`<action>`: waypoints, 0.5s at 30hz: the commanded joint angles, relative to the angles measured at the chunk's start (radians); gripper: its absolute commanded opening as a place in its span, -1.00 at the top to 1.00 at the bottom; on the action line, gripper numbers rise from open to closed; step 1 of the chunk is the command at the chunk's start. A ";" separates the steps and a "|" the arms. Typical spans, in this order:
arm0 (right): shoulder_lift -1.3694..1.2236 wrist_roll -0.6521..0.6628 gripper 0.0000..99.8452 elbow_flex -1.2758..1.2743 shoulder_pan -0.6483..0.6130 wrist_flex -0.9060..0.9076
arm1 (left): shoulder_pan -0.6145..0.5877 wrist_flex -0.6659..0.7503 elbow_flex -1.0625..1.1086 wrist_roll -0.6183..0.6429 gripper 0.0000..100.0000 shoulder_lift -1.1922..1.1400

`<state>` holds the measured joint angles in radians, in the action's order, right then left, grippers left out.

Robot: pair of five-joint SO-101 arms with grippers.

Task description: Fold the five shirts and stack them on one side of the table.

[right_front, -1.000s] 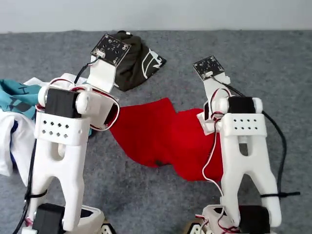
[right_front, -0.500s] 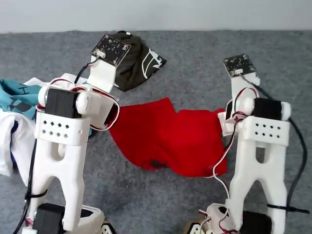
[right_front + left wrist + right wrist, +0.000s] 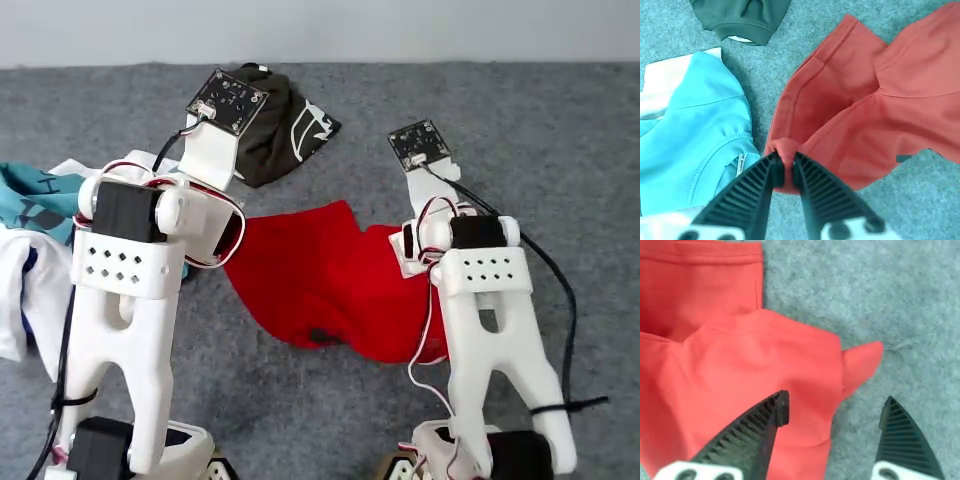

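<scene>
A crumpled red shirt (image 3: 320,285) lies in the middle of the grey table, between the two arms. My left gripper (image 3: 784,169) is shut on a folded edge of the red shirt (image 3: 860,110), near its left side. My right gripper (image 3: 836,410) hangs open just above the red shirt's (image 3: 735,365) right edge, one finger over cloth, the other over bare table. A dark green shirt (image 3: 283,125) sits bunched at the back. A teal shirt (image 3: 30,200) and a white shirt (image 3: 20,290) lie heaped at the left edge.
The teal shirt (image 3: 695,135) lies right beside the left gripper, with white cloth (image 3: 670,85) under it and the dark shirt's collar (image 3: 740,20) beyond. Bare grey table (image 3: 560,150) stretches to the right of the right arm (image 3: 480,290).
The right arm swung out to the right, spreading the shirt's right part, then came back left over the shirt. The left arm has kept still, holding its fold.
</scene>
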<state>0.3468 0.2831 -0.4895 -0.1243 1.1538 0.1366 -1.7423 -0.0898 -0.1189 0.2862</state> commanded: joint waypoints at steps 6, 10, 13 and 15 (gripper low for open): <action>-0.179 -0.008 0.82 0.023 -0.012 -0.107 | 0.003 -0.009 -0.002 0.009 0.97 0.037; -0.208 -0.006 0.94 0.057 -0.005 -0.097 | 0.003 0.003 0.028 0.009 0.97 0.037; -0.185 0.011 0.94 0.081 -0.002 -0.073 | 0.003 0.040 0.084 0.009 0.97 0.037; -0.156 0.048 0.99 0.110 -0.002 -0.028 | 0.003 0.052 0.104 0.009 0.97 0.037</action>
<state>0.1381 0.2923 -0.4465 -0.1243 1.0833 0.1366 -1.7146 0.0023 -0.1189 0.2862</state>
